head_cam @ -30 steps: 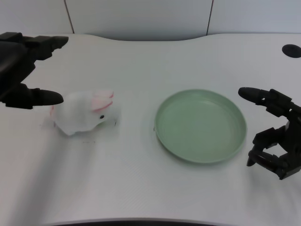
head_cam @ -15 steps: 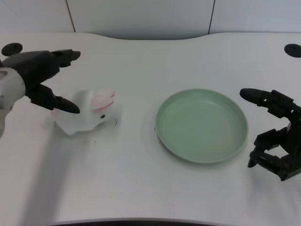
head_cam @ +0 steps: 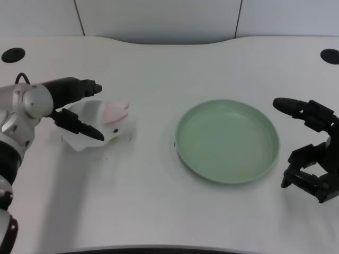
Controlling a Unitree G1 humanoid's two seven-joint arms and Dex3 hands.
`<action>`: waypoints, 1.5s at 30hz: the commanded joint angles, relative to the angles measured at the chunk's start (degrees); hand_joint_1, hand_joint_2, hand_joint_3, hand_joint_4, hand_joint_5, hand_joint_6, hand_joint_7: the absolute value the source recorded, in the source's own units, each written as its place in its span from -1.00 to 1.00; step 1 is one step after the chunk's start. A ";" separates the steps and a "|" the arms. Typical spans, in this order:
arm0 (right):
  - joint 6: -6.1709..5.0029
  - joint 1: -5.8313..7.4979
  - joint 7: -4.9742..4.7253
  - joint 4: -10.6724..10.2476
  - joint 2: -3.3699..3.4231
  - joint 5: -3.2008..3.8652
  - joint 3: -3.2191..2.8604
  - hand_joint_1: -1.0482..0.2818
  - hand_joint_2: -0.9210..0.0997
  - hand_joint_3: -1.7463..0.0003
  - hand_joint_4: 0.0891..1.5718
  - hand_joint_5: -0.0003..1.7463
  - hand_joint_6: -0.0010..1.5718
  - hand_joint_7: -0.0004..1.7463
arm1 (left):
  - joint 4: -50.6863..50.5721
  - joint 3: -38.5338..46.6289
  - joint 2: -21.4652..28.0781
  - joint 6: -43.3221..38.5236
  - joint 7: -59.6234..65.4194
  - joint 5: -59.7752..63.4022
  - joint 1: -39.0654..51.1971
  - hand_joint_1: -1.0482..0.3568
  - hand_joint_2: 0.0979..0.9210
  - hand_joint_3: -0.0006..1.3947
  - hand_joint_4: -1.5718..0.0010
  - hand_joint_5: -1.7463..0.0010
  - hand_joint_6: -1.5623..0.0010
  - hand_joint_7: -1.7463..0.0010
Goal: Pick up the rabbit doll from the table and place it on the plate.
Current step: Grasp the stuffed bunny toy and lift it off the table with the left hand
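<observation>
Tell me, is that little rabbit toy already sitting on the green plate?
No, the rabbit doll lies on the white table left of the plate.

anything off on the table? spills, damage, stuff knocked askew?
Nothing stands out. The rabbit doll sits intact on the white table, with the left hand spread around it. The green plate lies flat and empty. No spills visible.

One rabbit doll [head_cam: 100, 123], one green plate [head_cam: 226, 141] — and two dark round holes [head_cam: 12, 54] in the white table [head_cam: 159, 201]
</observation>
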 commanded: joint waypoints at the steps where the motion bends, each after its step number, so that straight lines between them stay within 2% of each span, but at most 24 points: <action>1: -0.01 0.48 -0.04 -0.04 -1.21 0.28 -0.85 0.68 0.71 -0.32 0.81 -0.26 0.76 -0.66 | 3.66 -1.26 -1.13 -0.34 0.77 0.37 -2.01 -1.00 0.88 -1.00 0.98 0.98 0.95 0.98; 5: 0.06 0.64 -0.07 -0.09 -1.38 0.37 -0.86 0.65 0.70 -0.31 0.82 -0.27 0.75 -0.66 | 6.75 -2.57 -2.31 -1.21 2.53 0.96 -2.80 -1.00 0.83 -1.00 1.00 0.99 0.94 0.97; 8: 0.28 0.96 0.12 -0.60 -1.16 1.12 -1.03 0.66 0.71 -0.31 0.83 -0.27 0.76 -0.67 | 8.93 -4.21 -2.91 -2.32 5.27 2.30 -2.47 -1.00 0.79 -1.00 1.00 1.00 0.94 0.97; 15: 0.72 1.58 -0.63 -1.75 -1.12 0.86 -0.84 0.64 0.73 -0.32 0.84 -0.26 0.77 -0.66 | 13.70 -9.59 -4.06 -3.67 15.56 7.81 -2.60 -0.89 0.83 -0.99 1.00 1.00 0.99 0.99; 17: 0.61 1.78 -0.98 -1.98 -1.03 0.68 -0.79 0.65 0.74 -0.33 0.85 -0.26 0.78 -0.66 | 14.69 -11.47 -4.31 -3.84 18.28 9.79 -2.62 -0.80 0.84 -0.99 1.00 1.00 1.00 1.00; 19: -0.04 1.72 -0.65 -1.52 -1.04 0.73 -0.81 0.66 0.74 -0.34 0.85 -0.26 0.78 -0.66 | 15.43 -13.39 -4.52 -3.99 21.75 11.81 -2.46 -0.67 0.79 -1.00 1.00 1.00 1.00 1.00; 22: 0.88 2.00 -0.91 -2.26 -1.02 0.94 -0.75 0.68 0.73 -0.34 0.85 -0.26 0.78 -0.67 | 16.09 -15.97 -4.50 -4.60 28.34 14.74 -1.94 -0.49 0.63 -1.00 0.98 0.99 1.00 1.00; 23: 0.70 2.12 -1.18 -2.46 -0.94 0.76 -0.71 0.68 0.73 -0.33 0.85 -0.26 0.78 -0.67 | 16.38 -16.23 -4.59 -4.66 29.92 15.07 -1.81 -0.43 0.60 -1.00 0.97 0.98 0.99 1.00; 25: 0.95 2.44 -1.67 -3.21 -0.77 0.68 -0.62 0.70 0.74 -0.34 0.85 -0.26 0.78 -0.66 | 16.84 -16.65 -4.79 -4.80 32.99 15.52 -1.60 -0.33 0.65 -0.98 0.95 0.97 0.98 0.99; 26: 0.82 2.47 -1.51 -3.17 -0.74 0.83 -0.62 0.71 0.74 -0.34 0.85 -0.26 0.78 -0.66 | 17.00 -16.76 -4.91 -4.92 34.39 15.64 -1.53 -0.28 0.69 -0.98 0.93 0.95 0.95 0.98; 28: 1.12 2.56 -1.42 -3.25 -0.78 1.00 -0.59 0.71 0.74 -0.35 0.85 -0.26 0.78 -0.67 | 17.23 -17.08 -5.12 -5.09 37.63 15.98 -1.29 -0.14 0.78 -0.98 0.77 0.81 0.78 0.91; 30: 1.27 2.64 -1.48 -3.35 -0.84 0.94 -0.56 0.71 0.73 -0.35 0.85 -0.26 0.77 -0.67 | 17.35 -16.82 -5.21 -5.79 39.85 15.59 -1.05 -0.09 0.81 -0.99 0.91 0.37 0.67 0.91; 31: 1.32 2.69 -1.55 -3.43 -0.90 0.86 -0.53 0.70 0.72 -0.35 0.85 -0.26 0.77 -0.67 | 17.34 -16.30 -5.22 -6.50 40.88 15.05 -0.84 -0.04 0.85 -0.99 0.94 0.01 0.53 0.72; 32: 1.32 2.74 -1.63 -3.53 -0.89 0.81 -0.53 0.69 0.72 -0.34 0.84 -0.26 0.77 -0.67 | 17.35 -15.65 -5.24 -7.18 41.63 14.39 -0.65 -0.02 0.87 -1.00 0.93 -0.16 0.54 0.46; 33: 1.07 2.72 -1.60 -3.43 -0.82 0.82 -0.55 0.69 0.71 -0.34 0.85 -0.26 0.77 -0.67 | 17.41 -14.98 -5.32 -7.61 41.98 13.69 -0.53 -0.01 0.92 -0.99 0.89 -0.30 0.58 0.10; 35: 0.29 2.53 -1.18 -2.92 -0.62 1.05 -0.67 0.70 0.72 -0.34 0.85 -0.26 0.78 -0.67 | 17.61 -13.89 -5.46 -8.26 42.33 12.47 -0.30 0.02 0.98 -0.97 0.80 -0.41 0.61 -0.29; 36: 0.59 2.44 -1.02 -2.74 -0.59 1.28 -0.71 0.69 0.72 -0.34 0.85 -0.26 0.78 -0.67 | 17.78 -12.94 -5.70 -8.26 42.20 11.50 -0.20 0.02 0.99 -0.96 0.76 -0.44 0.62 -0.41; 37: 0.88 2.38 -1.00 -2.67 -0.60 1.39 -0.73 0.69 0.72 -0.35 0.85 -0.25 0.78 -0.67 | 17.93 -12.17 -5.88 -8.33 42.11 10.72 -0.10 0.03 0.98 -0.97 0.63 -0.62 0.60 -0.61; 39: 1.28 2.38 -1.19 -2.79 -0.62 1.39 -0.69 0.68 0.73 -0.35 0.85 -0.25 0.78 -0.67 | 18.22 -10.66 -6.19 -8.53 41.52 9.14 0.04 0.06 0.95 -0.99 0.49 -0.80 0.57 -0.76; 40: 1.32 2.41 -1.31 -2.95 -0.64 1.34 -0.66 0.69 0.73 -0.35 0.85 -0.25 0.78 -0.67 | 18.33 -10.10 -6.37 -8.31 41.23 8.60 0.07 0.08 0.92 -0.99 0.39 -0.85 0.55 -0.80; 42: 0.95 2.20 -0.88 -2.44 -0.66 1.50 -0.72 0.69 0.74 -0.36 0.84 -0.25 0.78 -0.66 | 18.55 -9.61 -6.64 -7.57 40.95 8.14 0.05 0.09 0.89 -1.00 0.25 -0.91 0.52 -0.86; 43: 0.94 2.11 -0.68 -2.29 -0.69 1.64 -0.75 0.69 0.74 -0.36 0.84 -0.24 0.78 -0.66 | 18.63 -9.53 -6.69 -7.21 40.95 8.12 0.06 0.10 0.88 -1.00 0.24 -0.87 0.54 -0.76; 44: 1.06 2.04 -0.53 -2.15 -0.70 1.80 -0.79 0.68 0.74 -0.36 0.84 -0.24 0.78 -0.67 | 18.66 -9.56 -6.70 -6.87 41.41 8.23 0.12 0.11 0.88 -1.00 0.23 -0.73 0.51 -0.43; 45: 1.15 1.95 -0.38 -1.98 -0.70 1.95 -0.83 0.68 0.74 -0.36 0.83 -0.24 0.78 -0.66 | 18.66 -9.58 -6.73 -6.54 41.88 8.31 0.18 0.11 0.86 -1.00 0.18 -0.67 0.38 -0.21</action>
